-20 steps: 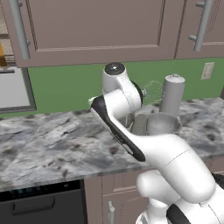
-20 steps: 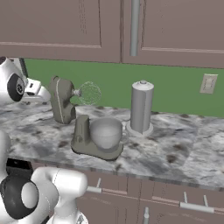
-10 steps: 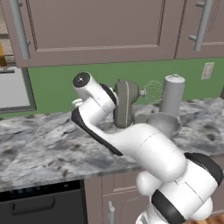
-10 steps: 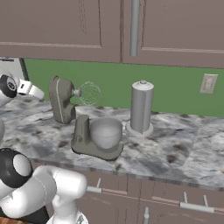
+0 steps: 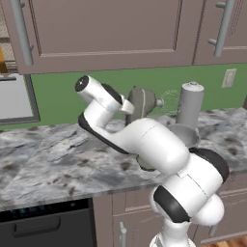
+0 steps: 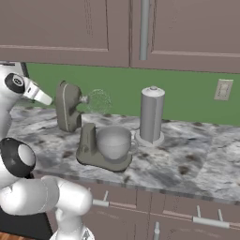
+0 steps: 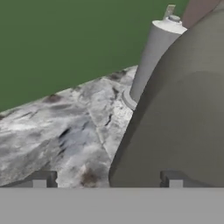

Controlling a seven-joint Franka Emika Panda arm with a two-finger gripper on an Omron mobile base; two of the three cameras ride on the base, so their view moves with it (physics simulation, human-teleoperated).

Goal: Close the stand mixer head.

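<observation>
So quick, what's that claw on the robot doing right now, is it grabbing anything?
Gripper: open and holding nothing; its two dark tips stand apart, right beside the rounded taupe-grey stand mixer head, which is tilted up.

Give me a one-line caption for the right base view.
Taupe-grey stand mixer head tilted up, its wire whisk clear of the silver mixing bowl, beside a tall grey cylindrical canister.

On the worktop (image 6: 197, 159) stands one stand mixer, made up of one tilted-back stand mixer head (image 6: 68, 106), one wire whisk (image 6: 98, 100), one pedestal (image 6: 89, 146) and one silver mixing bowl (image 6: 112, 141). There is one tall grey canister (image 6: 152, 114). One wall outlet (image 6: 223, 89) sits on the backsplash.
</observation>
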